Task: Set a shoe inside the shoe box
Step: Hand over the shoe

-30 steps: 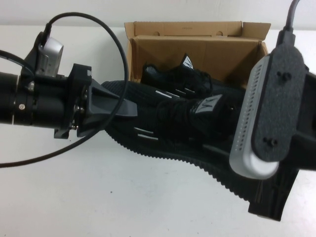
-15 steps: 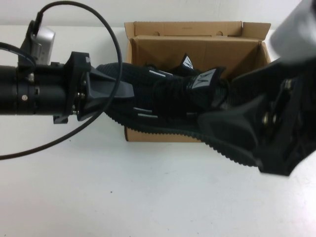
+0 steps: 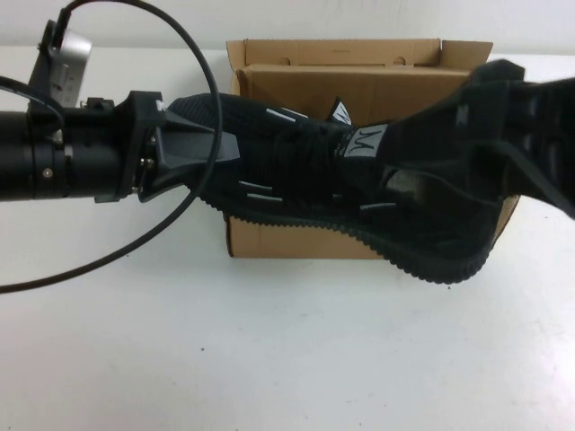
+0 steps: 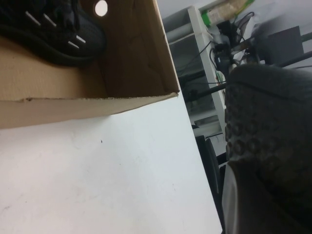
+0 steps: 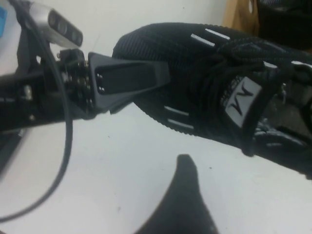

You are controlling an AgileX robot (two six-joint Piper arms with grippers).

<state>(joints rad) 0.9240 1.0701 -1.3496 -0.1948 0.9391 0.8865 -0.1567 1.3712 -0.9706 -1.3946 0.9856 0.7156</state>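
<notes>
**A:** ok so what's each arm doing here?

**B:** Left gripper (image 3: pixel 211 160) comes in from the left, and its fingers (image 5: pixel 127 77) are clamped on the toe of the shoe (image 3: pixel 305 180). The right wrist view shows one black finger lying flat across the toe's upper. Right gripper (image 3: pixel 449 153) reaches in from the right edge and is over the heel end. It's open now, though everything there is black on black, so exactly where the fingers sit is hard to make out.

**A:** so the sneaker's hanging between them?

**B:** No, only the left gripper holds it, stretched left to right, toe left, heel right. It's tilted so the toothed sole faces the near side and the tongue with the white logo patch (image 3: pixel 364 141) faces up and far. It sits over the near wall of the shoe box (image 3: pixel 296 241), with the sole edge overhanging the near side and the upper leaning over the opening. Can't tell if it's touching the cardboard.

**A:** anything in the box already?

**B:** Yes, a second sneaker (image 4: pixel 58 29) is lying on the box floor, same black mesh with silver dashes, next to the end wall with the round finger hole (image 4: pixel 101 8). The box's flap lid (image 3: pixel 337 52) stands open on the far side, and the box rests on the white table (image 3: pixel 269 350).
</notes>
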